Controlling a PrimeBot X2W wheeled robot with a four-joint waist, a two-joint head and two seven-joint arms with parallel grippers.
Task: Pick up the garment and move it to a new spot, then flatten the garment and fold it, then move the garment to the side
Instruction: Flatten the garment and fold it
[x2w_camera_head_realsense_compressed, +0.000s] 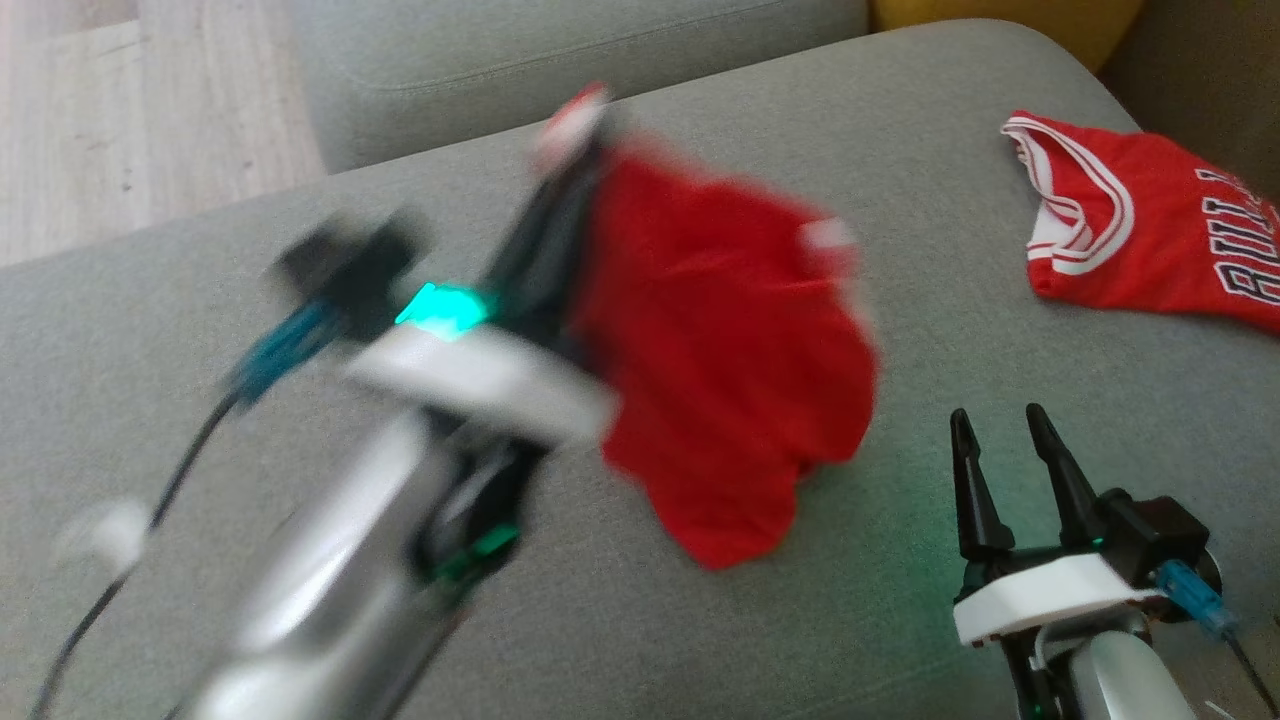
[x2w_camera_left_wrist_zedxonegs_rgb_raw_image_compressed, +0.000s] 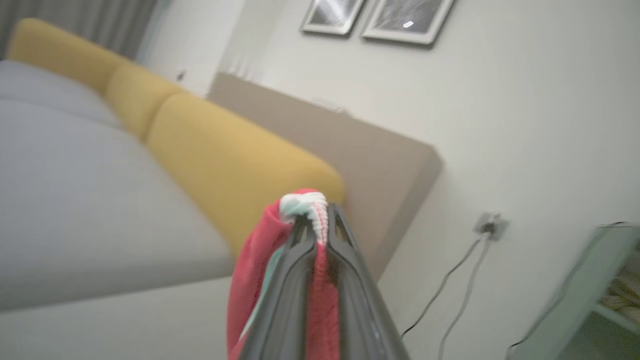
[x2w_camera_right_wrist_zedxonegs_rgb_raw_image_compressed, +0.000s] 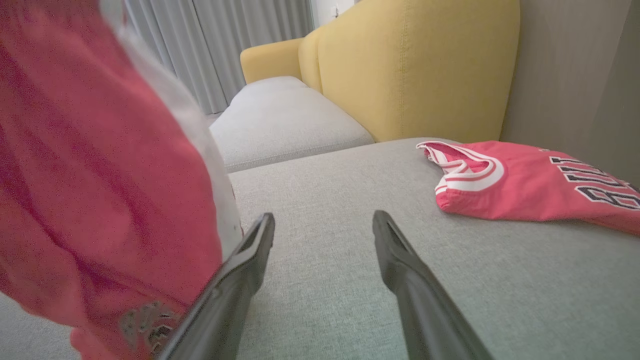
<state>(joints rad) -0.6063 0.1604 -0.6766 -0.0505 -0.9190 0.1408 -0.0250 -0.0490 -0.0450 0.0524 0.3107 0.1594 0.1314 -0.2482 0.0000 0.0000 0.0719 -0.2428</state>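
In the head view my left gripper (x2w_camera_head_realsense_compressed: 572, 135), blurred, pinches the white-trimmed edge of the red garment (x2w_camera_head_realsense_compressed: 730, 350), which hangs over the middle of the sofa seat (x2w_camera_head_realsense_compressed: 700, 640). My right gripper (x2w_camera_head_realsense_compressed: 998, 420) stands wide open and empty near the front right edge. Another jersey (x2w_camera_head_realsense_compressed: 1140, 230) lies at the far right corner. The left wrist view has the trim bunched between my closed fingers (x2w_camera_left_wrist_zedxonegs_rgb_raw_image_compressed: 290, 280). In the right wrist view the garment hangs beside my spread fingers (x2w_camera_right_wrist_zedxonegs_rgb_raw_image_compressed: 240, 280).

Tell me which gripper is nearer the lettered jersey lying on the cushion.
Right. The right gripper is open, just below the lettered jersey in head view; the left gripper is farther left, shut on the red garment.
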